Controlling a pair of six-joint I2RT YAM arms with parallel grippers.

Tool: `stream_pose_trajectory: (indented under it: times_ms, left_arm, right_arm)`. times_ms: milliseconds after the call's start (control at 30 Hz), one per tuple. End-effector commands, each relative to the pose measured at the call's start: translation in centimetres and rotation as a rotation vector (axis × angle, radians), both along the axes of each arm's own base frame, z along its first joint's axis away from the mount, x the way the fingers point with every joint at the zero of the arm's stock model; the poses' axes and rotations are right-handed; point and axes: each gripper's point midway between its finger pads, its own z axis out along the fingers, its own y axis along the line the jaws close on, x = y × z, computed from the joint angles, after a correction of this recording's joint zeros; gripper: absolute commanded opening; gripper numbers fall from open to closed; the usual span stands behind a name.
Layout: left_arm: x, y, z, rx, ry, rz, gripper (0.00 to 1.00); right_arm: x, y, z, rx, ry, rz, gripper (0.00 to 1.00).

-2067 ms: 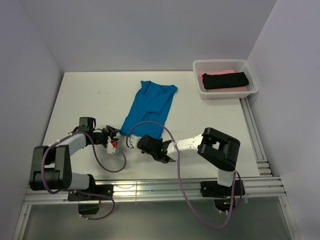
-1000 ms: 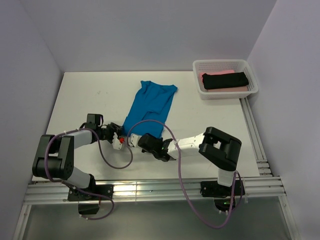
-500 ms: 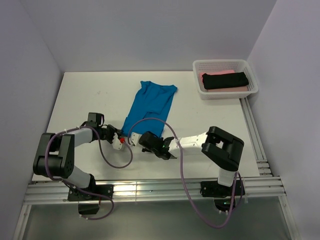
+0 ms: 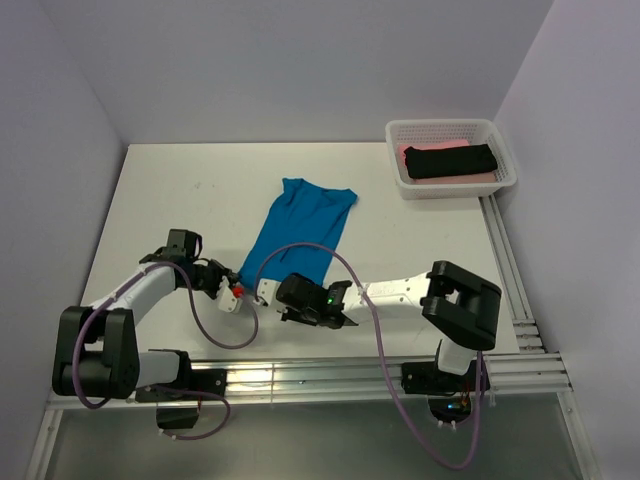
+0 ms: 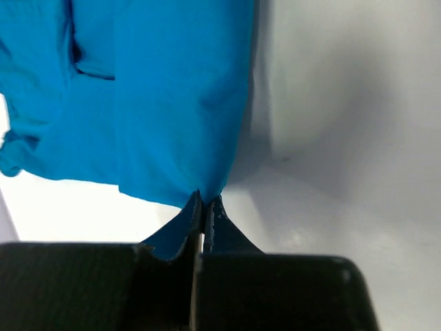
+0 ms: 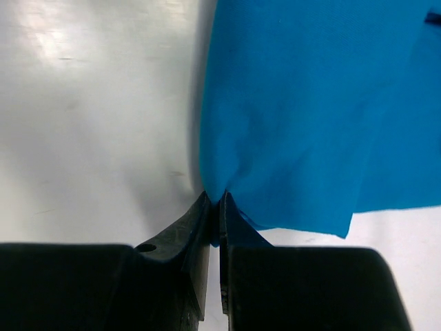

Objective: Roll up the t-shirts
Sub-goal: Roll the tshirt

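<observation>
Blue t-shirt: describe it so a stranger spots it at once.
On the white table, look at the near middle. The blue t-shirt lies spread there, near hem pinched by the left gripper and right gripper. It alone is bright blue; the black shirt and pink shirt sit in the basket.

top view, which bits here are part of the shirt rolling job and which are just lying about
Part of the job:
- blue t-shirt, spread on the table, near hem pinched by the left pincer and the right pincer
- black t-shirt and pink t-shirt, inside the white mesh basket

Just lying about:
- white mesh basket itself
- table
</observation>
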Motion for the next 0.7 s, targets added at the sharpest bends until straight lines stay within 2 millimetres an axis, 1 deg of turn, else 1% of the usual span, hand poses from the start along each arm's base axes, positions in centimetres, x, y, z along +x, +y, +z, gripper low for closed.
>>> stream_pose_trajectory:
  times_ms: [0,67,100,167,233,300,333,400,433,467,500,533,567,667]
  left_arm:
    - [-2.4,0.2,0.6,0.022,0.072,-0.044,0.0]
    - [-2.6,0.5,0.8,0.042,0.088,-0.043,0.0]
    - [-2.8,0.6,0.8,0.05,0.1,-0.045,0.0]
    - [-3.5,1.0,0.7,0.078,0.135,-0.048,0.0]
    - [-3.9,1.3,0.7,0.097,0.152,-0.051,0.0]
    - [-3.9,1.7,0.8,0.119,0.15,-0.051,0.0]
    - [-3.9,1.7,0.9,0.124,0.154,-0.052,0.0]
    - [-4.1,1.8,0.9,0.13,0.184,-0.049,0.0]
    - [-3.6,1.8,1.5,0.13,0.177,-0.053,0.0]
    - [-4.1,1.8,1.4,0.133,0.219,-0.057,0.0]
    - [-3.4,1.6,2.2,0.124,0.213,-0.058,0.0]
    - [-3.4,1.6,2.5,0.124,0.227,-0.063,0.0]
    - [-4.0,1.6,2.4,0.13,0.263,-0.085,0.0]
    - [-3.4,1.5,3.4,0.132,0.244,-0.115,0.0]
  right_arm:
    - [-3.0,1.4,1.5,0.092,0.12,0.027,0.0]
    - [-3.7,1.5,1.9,0.1,0.147,0.035,0.0]
    - [-4.5,1.8,2.0,0.114,0.178,0.051,0.0]
    - [-4.9,1.7,2.6,0.131,0.203,0.052,0.0]
    - [-6.3,2.2,3.2,0.156,0.264,0.093,0.0]
    - [-6.9,2.3,4.0,0.174,0.297,0.104,0.0]
    - [-7.7,2.4,4.3,0.183,0.329,0.127,0.0]
    - [-8.3,2.5,4.9,0.192,0.358,0.136,0.0]
    - [-8.3,2.5,5.0,0.195,0.366,0.135,0.0]
    - [-8.8,2.5,5.3,0.201,0.385,0.147,0.0]
    - [-8.9,2.5,5.5,0.206,0.392,0.152,0.0]
    - [-9.0,2.6,5.8,0.217,0.396,0.157,0.0]
    - [-9.4,2.6,5.7,0.224,0.416,0.167,0.0]
    - [-9.6,2.6,6.1,0.251,0.437,0.171,0.0]
